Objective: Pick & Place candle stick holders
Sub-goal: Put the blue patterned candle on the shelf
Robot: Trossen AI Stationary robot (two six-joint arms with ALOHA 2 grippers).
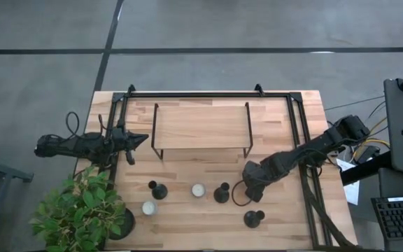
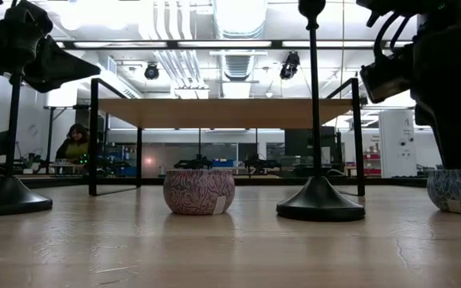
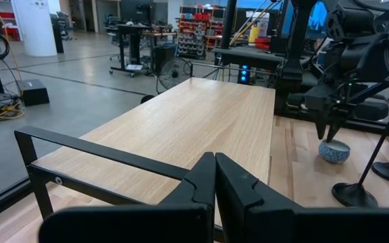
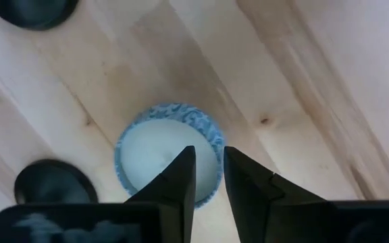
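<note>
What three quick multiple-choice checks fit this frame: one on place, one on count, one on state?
1. Where is the right hand?
A. over a blue-patterned cup
B. over the plant
C. over the raised shelf

2. How many black holders stand on the table?
A. one
B. three
C. five

3. How is the left hand?
A. shut, empty
B. wide open
C. shut on a black holder

Key: 1 A, the right wrist view looks straight down onto the cup. 2 B, the high view shows three. 3 A, the left wrist view shows its fingers meeting with nothing between them.
</note>
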